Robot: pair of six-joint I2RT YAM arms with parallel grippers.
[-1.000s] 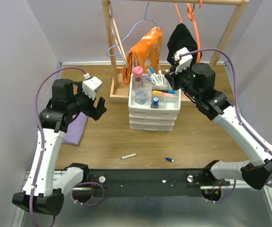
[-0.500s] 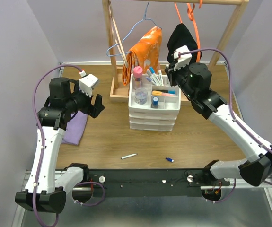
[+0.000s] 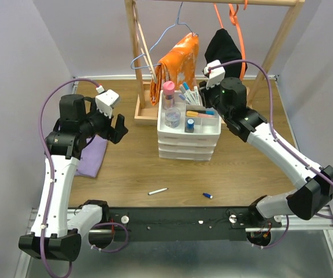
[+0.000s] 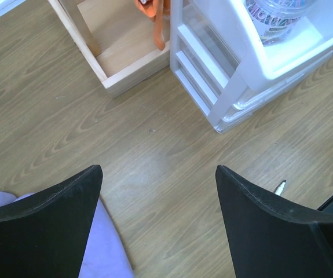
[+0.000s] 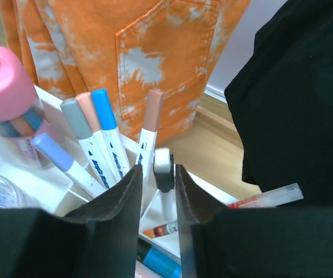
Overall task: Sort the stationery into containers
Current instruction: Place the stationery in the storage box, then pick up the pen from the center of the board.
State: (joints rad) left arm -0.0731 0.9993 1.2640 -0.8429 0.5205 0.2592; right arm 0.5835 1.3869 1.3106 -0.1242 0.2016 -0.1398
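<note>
Right tool [image 5: 157, 174] has swung over the tray's [image 3: 178, 132] back compartment, jaws just parted around a marker [image 5: 164, 165]; grip unclear. Left tool [image 4: 157, 171] spread. Two pens lie by the surface's [image 3: 125, 168] near edge.

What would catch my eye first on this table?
Probably the white drawer unit in the middle of the table, its top tray bristling with markers, with the right gripper poised over the back corner, fingers either side of one marker. Behind it, an orange garment hangs from a wooden rack.
</note>
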